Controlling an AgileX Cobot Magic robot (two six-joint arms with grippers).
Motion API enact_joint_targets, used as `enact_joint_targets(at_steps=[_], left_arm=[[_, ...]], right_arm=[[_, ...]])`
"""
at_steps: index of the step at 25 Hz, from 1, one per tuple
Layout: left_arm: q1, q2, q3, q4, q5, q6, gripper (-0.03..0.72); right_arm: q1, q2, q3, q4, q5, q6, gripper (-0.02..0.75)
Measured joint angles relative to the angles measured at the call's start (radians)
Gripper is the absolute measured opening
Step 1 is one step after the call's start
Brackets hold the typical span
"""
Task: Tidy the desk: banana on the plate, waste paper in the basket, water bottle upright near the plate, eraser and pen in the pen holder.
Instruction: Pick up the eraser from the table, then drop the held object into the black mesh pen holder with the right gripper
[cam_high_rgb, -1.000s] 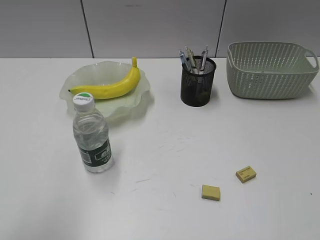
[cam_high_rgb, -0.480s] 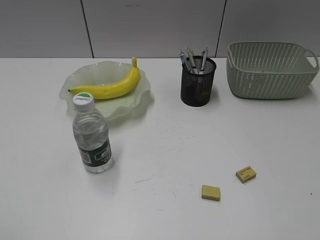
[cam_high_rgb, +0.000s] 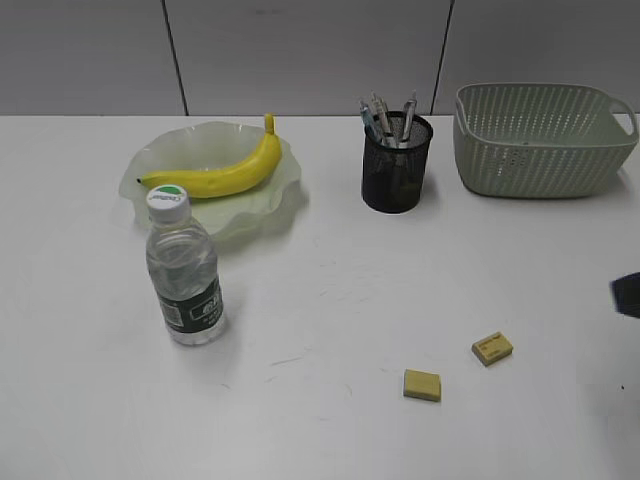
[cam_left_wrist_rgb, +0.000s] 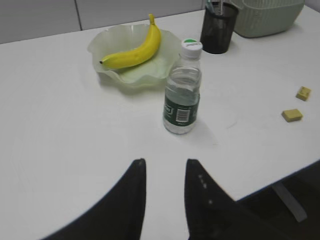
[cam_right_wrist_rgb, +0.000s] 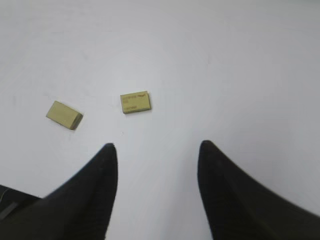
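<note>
L gripper jaws narrow, R gripper wider.

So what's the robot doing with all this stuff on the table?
It's tidying up. The banana lies on the plate, the water bottle stands upright beside it, and pens sit in the pen holder. Two yellow erasers lie loose on the desk. The right gripper hangs open above them, holding nothing. The left gripper is empty too.

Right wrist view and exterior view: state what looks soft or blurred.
Right wrist view: the black jaws fill the bottom edge out of focus, while both erasers stay fairly sharp. Exterior view: a dark blurred shape intrudes at the right edge; the bottle casts only a faint shadow.
</note>
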Motion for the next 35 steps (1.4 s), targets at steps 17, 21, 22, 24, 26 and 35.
enact_joint_targets(at_steps=[17,21,22,24,26,35], left_arm=[[0.411,0.0,0.0,0.011,0.0,0.0,0.204],[0.411,0.0,0.0,0.011,0.0,0.0,0.204],[0.411,0.0,0.0,0.011,0.0,0.0,0.204],[0.411,0.0,0.0,0.008,0.0,0.0,0.204],[0.411,0.0,0.0,0.007,0.0,0.0,0.204],[0.411,0.0,0.0,0.001,0.0,0.0,0.204]], right_arm=[[0.075,0.991,-0.325,0.055,-0.092,0.001,0.562],[0.076,1.009,-0.329,0.037,-0.103,0.001,0.458],[0.077,1.009,-0.33,0.032,-0.106,0.001,0.379],[0.077,1.007,-0.336,0.026,-0.107,0.001,0.305],[0.077,0.992,-0.346,0.017,-0.113,0.001,0.306],[0.067,0.929,-0.715,-0.071,-0.348,0.001,0.307]])
